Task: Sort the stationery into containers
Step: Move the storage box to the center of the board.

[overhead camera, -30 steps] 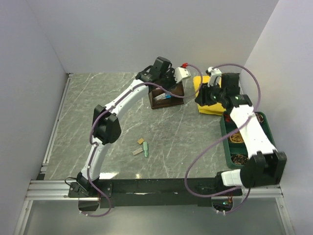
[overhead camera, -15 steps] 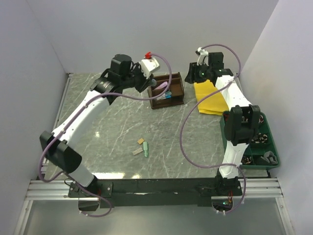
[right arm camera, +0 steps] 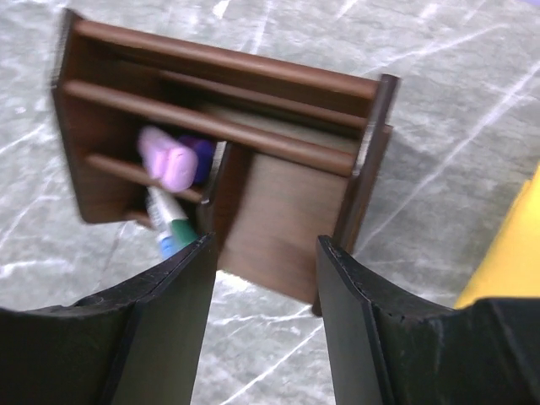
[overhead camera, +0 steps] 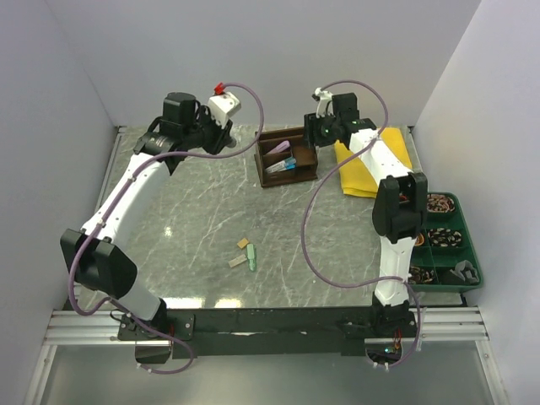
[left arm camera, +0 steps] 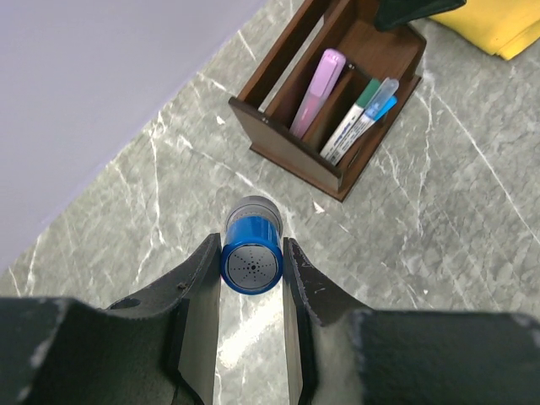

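Observation:
My left gripper (left arm camera: 250, 245) is shut on a small blue-capped bottle (left arm camera: 251, 265), held above the marble at the back left. Ahead of it stands the dark brown wooden organiser (left arm camera: 291, 156), with a pink marker (left arm camera: 316, 94) and white pens (left arm camera: 361, 125) in its slots. My right gripper (right arm camera: 266, 253) hangs open just over the organiser (right arm camera: 287, 84), nothing between its fingers. In that view a pink marker (right arm camera: 169, 162), a purple one (right arm camera: 201, 152) and a green-capped pen (right arm camera: 175, 229) show. Two small eraser-like blocks and a longer green marker-like item lie loose mid-table. The green tray (overhead camera: 467, 253) sits at the right edge.
A folded yellow cloth (overhead camera: 371, 173) lies between the organiser (overhead camera: 287, 160) and the green tray, partly under the right arm. White walls close in the back and both sides. Purple cables loop off both arms.
The left arm has swung left, away from the organiser, carrying the bottle. The right arm moved from over the yellow cloth to the organiser, its jaws widening.

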Tool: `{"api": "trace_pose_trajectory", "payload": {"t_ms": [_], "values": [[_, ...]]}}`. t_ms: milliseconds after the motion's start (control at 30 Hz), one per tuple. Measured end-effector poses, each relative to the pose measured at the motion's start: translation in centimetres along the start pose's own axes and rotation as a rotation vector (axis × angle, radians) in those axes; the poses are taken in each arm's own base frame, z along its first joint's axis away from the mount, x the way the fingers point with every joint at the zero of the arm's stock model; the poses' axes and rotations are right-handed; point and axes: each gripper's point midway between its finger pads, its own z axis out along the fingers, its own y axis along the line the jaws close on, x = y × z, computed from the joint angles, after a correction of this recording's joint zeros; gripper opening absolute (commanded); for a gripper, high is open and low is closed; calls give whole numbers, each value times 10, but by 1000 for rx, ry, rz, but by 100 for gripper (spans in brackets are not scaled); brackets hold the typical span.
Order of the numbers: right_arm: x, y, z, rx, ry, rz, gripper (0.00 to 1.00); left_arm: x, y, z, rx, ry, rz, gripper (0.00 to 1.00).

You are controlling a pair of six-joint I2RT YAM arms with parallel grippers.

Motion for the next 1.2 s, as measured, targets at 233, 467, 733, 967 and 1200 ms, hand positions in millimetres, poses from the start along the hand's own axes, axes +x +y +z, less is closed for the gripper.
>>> {"api": "trace_pose_trajectory", "payload": {"t_ms": [233, 467, 733, 967, 1200], "values": [[7, -19, 15, 68, 19, 7, 58, 4, 9, -9, -25, 3, -19, 1], [7, -27, 19, 106, 21, 7, 58, 4, 14, -14, -38, -3, -33, 1], [22, -42, 38, 156, 56, 8, 28, 4, 14, -14, -35, -4, -33, 2], [24, -45, 40, 207, 64, -37, 1, 3, 12, -14, -25, -7, -33, 3], [39, -34, 28, 248, 70, -42, 0, 5, 8, -16, -11, -8, -34, 4]]}}
